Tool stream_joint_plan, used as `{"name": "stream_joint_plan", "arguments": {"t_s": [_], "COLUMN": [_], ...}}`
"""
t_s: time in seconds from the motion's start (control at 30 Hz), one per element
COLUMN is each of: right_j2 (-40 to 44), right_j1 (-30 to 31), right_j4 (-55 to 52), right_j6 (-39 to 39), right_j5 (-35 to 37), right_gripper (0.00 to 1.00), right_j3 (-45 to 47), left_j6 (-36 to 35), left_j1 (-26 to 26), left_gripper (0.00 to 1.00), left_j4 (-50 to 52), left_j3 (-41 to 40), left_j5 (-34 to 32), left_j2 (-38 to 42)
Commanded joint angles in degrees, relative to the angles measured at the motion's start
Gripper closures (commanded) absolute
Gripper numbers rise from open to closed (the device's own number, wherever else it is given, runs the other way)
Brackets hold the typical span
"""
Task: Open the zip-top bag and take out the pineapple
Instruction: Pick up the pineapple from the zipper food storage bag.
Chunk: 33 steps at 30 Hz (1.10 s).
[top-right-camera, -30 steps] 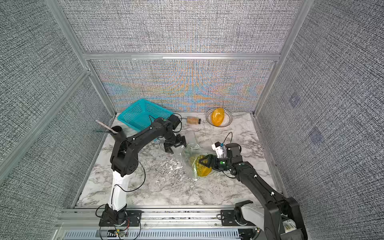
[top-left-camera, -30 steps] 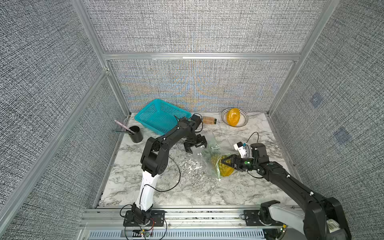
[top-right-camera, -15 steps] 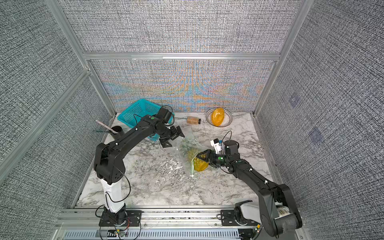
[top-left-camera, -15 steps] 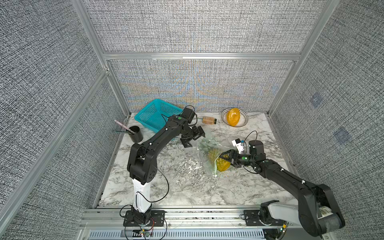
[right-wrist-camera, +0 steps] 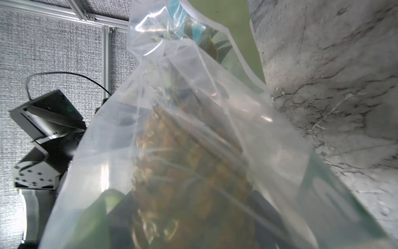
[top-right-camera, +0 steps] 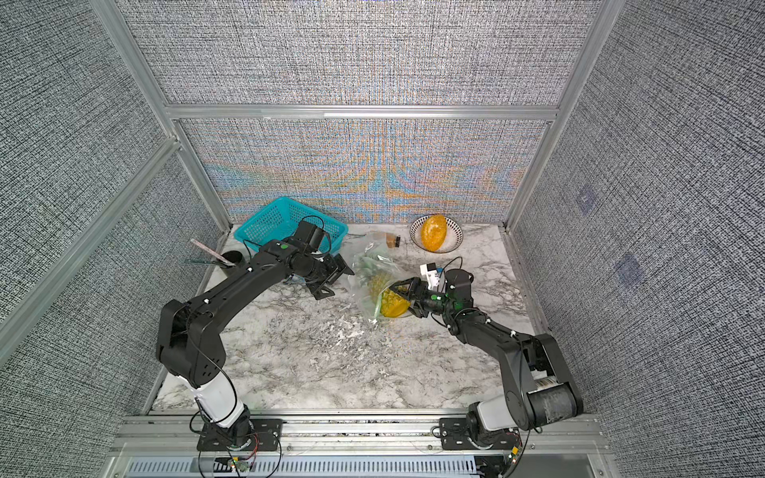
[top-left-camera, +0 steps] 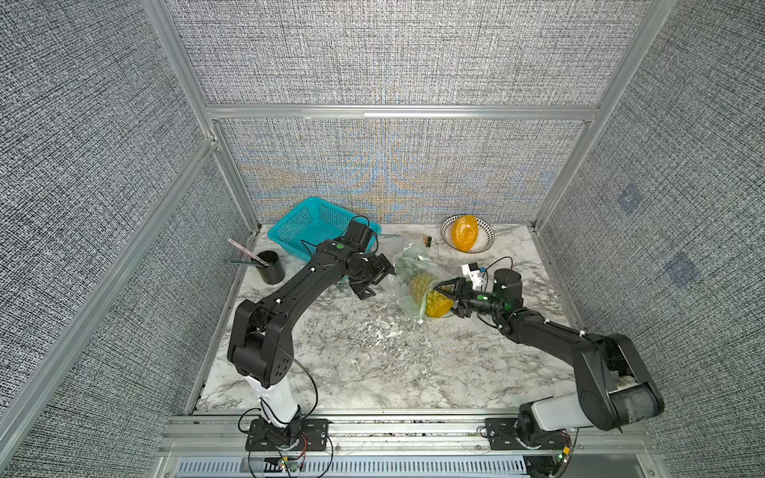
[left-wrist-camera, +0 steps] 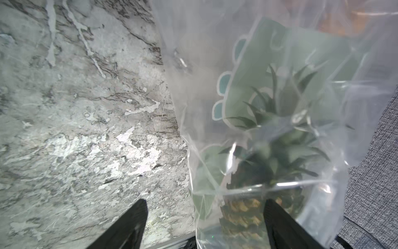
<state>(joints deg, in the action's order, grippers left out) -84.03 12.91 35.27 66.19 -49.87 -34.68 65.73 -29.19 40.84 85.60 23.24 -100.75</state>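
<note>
Pineapple (top-left-camera: 432, 306) lies inside the zip-top bag (top-left-camera: 407, 265), its leafy crown deep in the clear plastic and its yellow base toward the bag's pale green zip edge. The bag sits between my two grippers. My right gripper (top-left-camera: 443, 294) is at that zip end, jaws clamped on either side of the fruit's base. I cannot tell whether the fingers are inside the plastic or press through it: in the right wrist view crinkled film covers nearly everything, and the scaly body (right-wrist-camera: 172, 172) is only a blur behind it. My left gripper (top-left-camera: 377, 279) hovers just beside the opposite side of the bag, jaws spread wide and gripping nothing. In the left wrist view one fingertip (left-wrist-camera: 133, 224) is over the bare marble table (left-wrist-camera: 75, 129) and the other overlaps the bag's edge, with the crown showing through the green print. Beyond the bag, toward the back wall, a bowl (top-left-camera: 486, 242) holds a smooth orange fruit (top-left-camera: 464, 232), and a teal basket (top-left-camera: 298, 223) lies past the left gripper from the bag.
</note>
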Motion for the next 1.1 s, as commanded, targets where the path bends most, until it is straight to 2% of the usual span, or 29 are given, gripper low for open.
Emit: {"name": "stream_joint_plan", "arguments": {"t_s": [0.0,0.13,0.17,0.4,0.57,0.63,0.83,1.07], "right_j2": [-2.12,-4.95,-5.49,-6.86,-7.01,-7.20,-6.52,-1.30], "right_j1": [0.04,0.08,0.10,0.45,0.45,0.43,0.36,0.25], "right_j4": [16.94,26.58,28.15,33.12,36.22,38.02,39.83,27.57], "right_j6": [11.05,18.75,20.05,23.79,25.81,27.27,30.42,25.83], "right_j5": [-0.65,0.73,1.13,1.94,2.80,2.94,2.28,-1.43], "right_gripper": [0.45,0.45,0.45,0.45,0.45,0.45,0.45,0.45], "right_j3": [0.13,0.34,0.35,1.13,2.43,2.99,4.20,4.42], "left_j6": [3.65,6.75,7.25,6.07,4.18,3.01,-2.75,-5.54], "left_j1": [-0.68,-2.12,-2.40,-2.98,-3.03,-2.99,-2.68,-1.52], "left_gripper": [0.15,0.18,0.21,0.66,0.91,0.97,1.00,1.00], "left_j4": [-8.85,-14.52,-15.97,-14.35,-10.67,-9.48,-3.35,-1.51], "left_j3": [-1.42,-3.19,-3.34,-0.36,-0.09,0.50,5.72,8.41], "left_j5": [1.47,1.76,1.77,0.71,-0.84,-1.14,-5.10,-7.38], "left_j2": [0.33,-0.57,-1.08,-3.44,-3.33,-3.70,-5.37,-6.82]}}
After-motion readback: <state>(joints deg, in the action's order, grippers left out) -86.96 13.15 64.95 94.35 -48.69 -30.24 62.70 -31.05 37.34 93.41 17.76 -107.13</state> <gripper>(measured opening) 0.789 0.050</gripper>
